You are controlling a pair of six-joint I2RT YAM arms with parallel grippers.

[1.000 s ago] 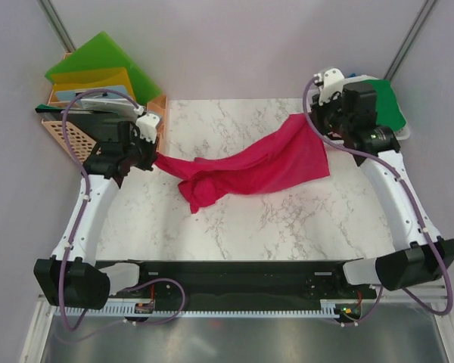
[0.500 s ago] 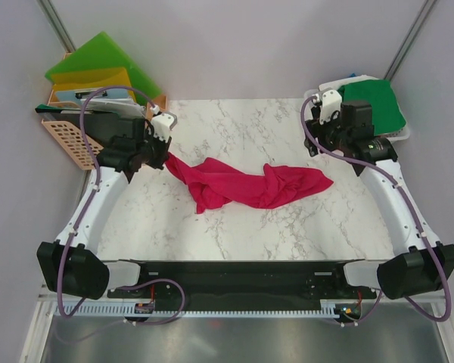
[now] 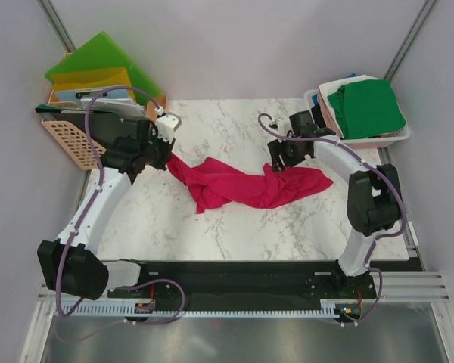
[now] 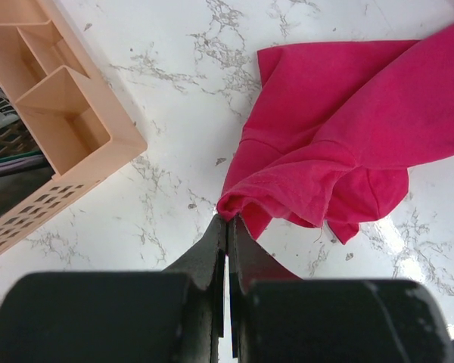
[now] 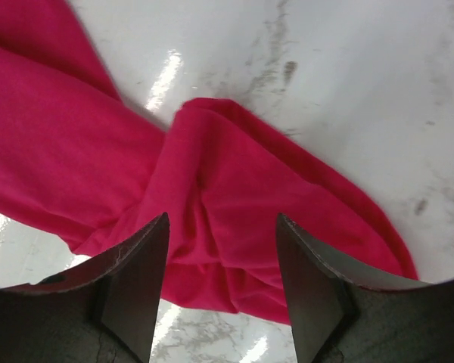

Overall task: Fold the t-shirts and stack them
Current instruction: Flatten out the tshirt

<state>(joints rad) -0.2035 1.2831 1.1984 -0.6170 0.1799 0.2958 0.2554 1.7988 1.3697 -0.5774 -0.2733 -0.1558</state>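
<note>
A crimson-pink t-shirt [image 3: 250, 184] lies crumpled in a long band across the marble table. My left gripper [image 3: 166, 156] is shut on the shirt's left hem, and the left wrist view shows the cloth [image 4: 340, 128] pinched at the closed fingertips of that gripper [image 4: 228, 221]. My right gripper [image 3: 281, 162] hovers open just over the shirt's right part. In the right wrist view the bunched cloth [image 5: 227, 189] shows in the wide gap of this gripper [image 5: 221, 227], and neither finger grips it. A green t-shirt [image 3: 367, 106] tops a pile at the back right.
The pile sits in a white bin [image 3: 397, 138] at the table's back right corner. A peach plastic crate [image 3: 69, 140] [image 4: 60, 113] stands at the back left, close to my left gripper, with green and yellow folders [image 3: 98, 64] in it.
My right gripper opened and let go of the shirt. The lifted cloth dropped into a crumpled band on the table. The right arm then swung left and down over the shirt's right part.
</note>
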